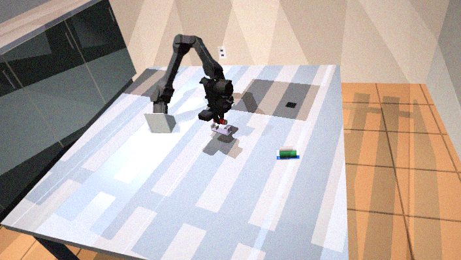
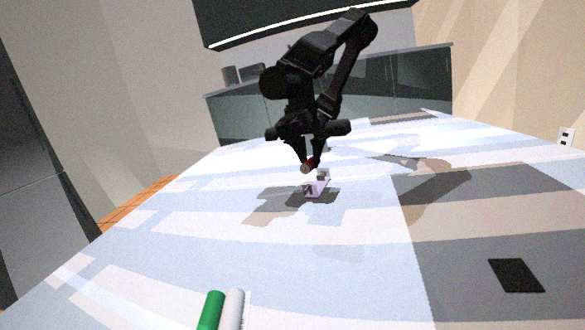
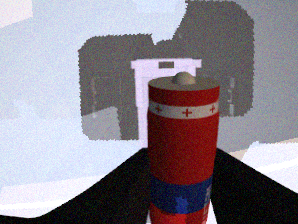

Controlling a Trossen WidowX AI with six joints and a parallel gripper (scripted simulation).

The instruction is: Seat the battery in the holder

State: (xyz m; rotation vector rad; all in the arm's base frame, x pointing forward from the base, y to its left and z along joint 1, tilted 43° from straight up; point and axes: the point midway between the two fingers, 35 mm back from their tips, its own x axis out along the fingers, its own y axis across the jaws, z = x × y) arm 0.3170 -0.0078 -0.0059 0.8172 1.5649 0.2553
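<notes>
Pincer [image 2: 310, 162] is clamping the red battery [image 3: 182, 163] and hanging just above the pale holder [image 2: 316, 187], not touching it. Battery is tilting down in the exterior view, one end poking out past the fingertips. In the wrist view the nub end is pointing toward the holder [image 3: 162, 70], which is sitting on the bench [image 1: 228, 202] in the arm's shadow. Green and white cylinders [image 1: 288, 153] are lying side by side near the bench edge.

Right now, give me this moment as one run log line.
phase: carry to holder | hand: shut on battery | battery: above holder, not seated | holder: empty on table | release: pending
</notes>
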